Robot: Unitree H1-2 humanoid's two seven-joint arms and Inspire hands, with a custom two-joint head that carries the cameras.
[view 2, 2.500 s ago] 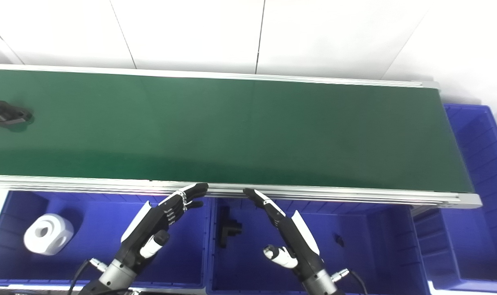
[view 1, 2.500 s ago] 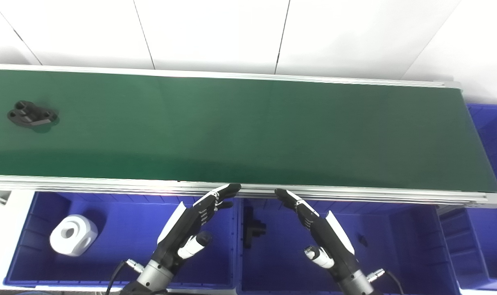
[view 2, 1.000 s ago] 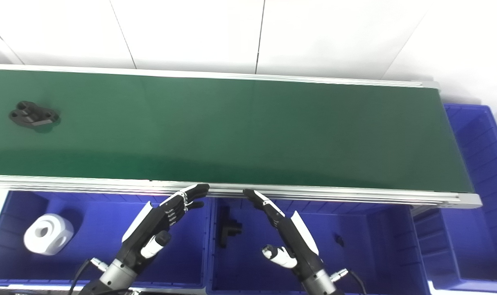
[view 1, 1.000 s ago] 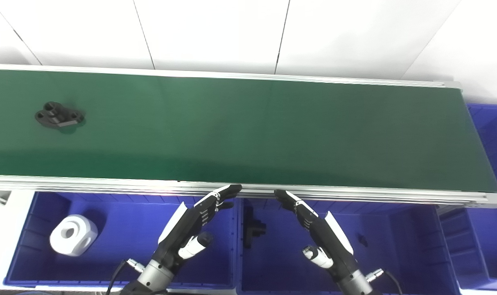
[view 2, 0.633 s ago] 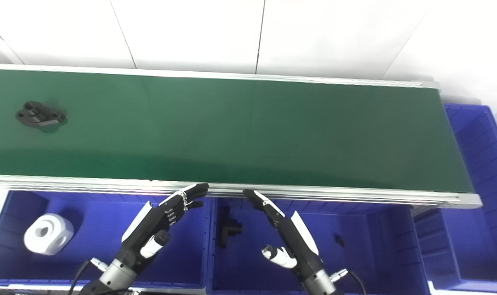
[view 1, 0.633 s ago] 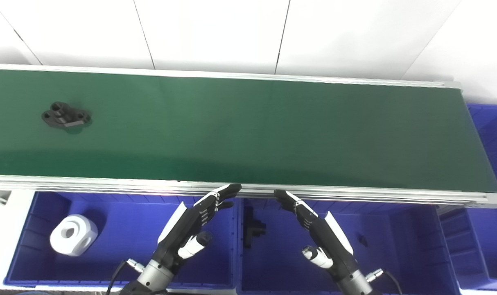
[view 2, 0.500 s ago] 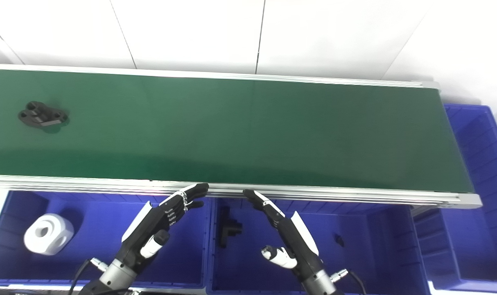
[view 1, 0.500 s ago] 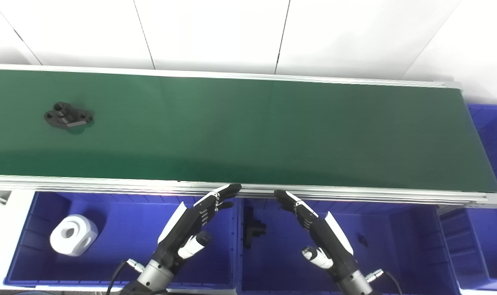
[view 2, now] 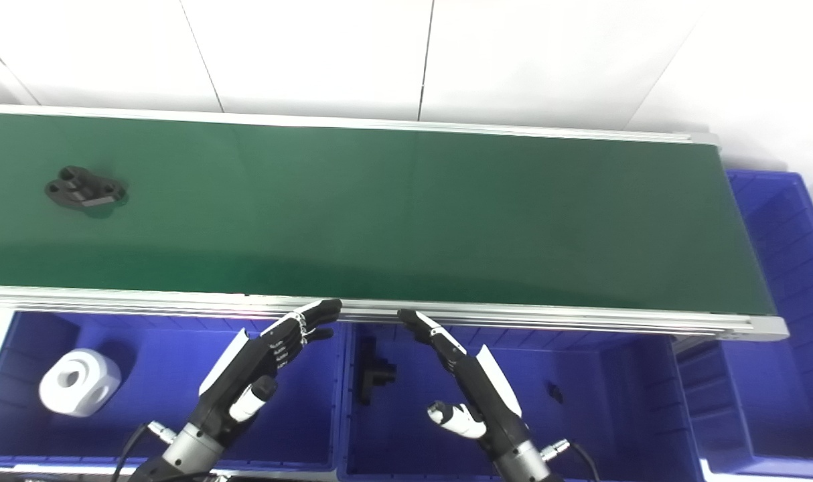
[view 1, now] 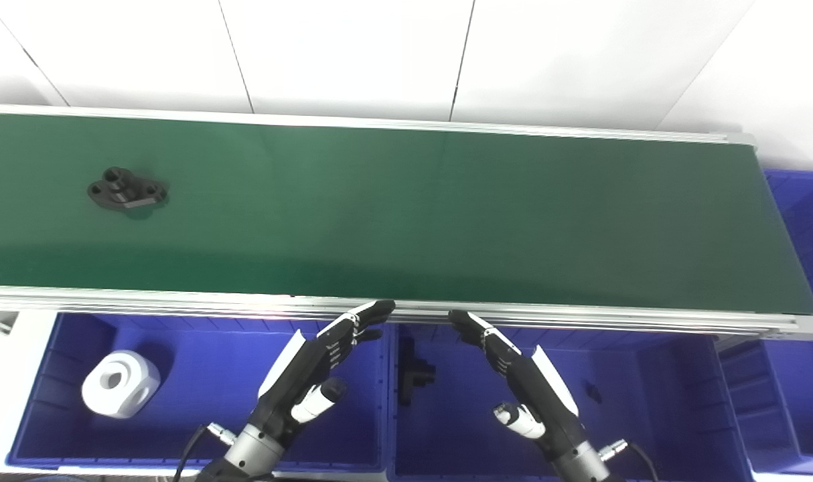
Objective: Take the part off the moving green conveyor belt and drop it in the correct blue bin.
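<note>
A flat black part (view 1: pixel 126 191) with round holes lies near the left end of the smooth green conveyor belt (view 1: pixel 447 214), its long axis running along the belt; the belt to its right is bare. Our left hand (view 1: pixel 316 361) and right hand (view 1: pixel 524 375) hover over blue bins (view 1: pixel 199 375) at the belt's near rail, fingers (view 1: pixel 363 318) apart, holding nothing.
</note>
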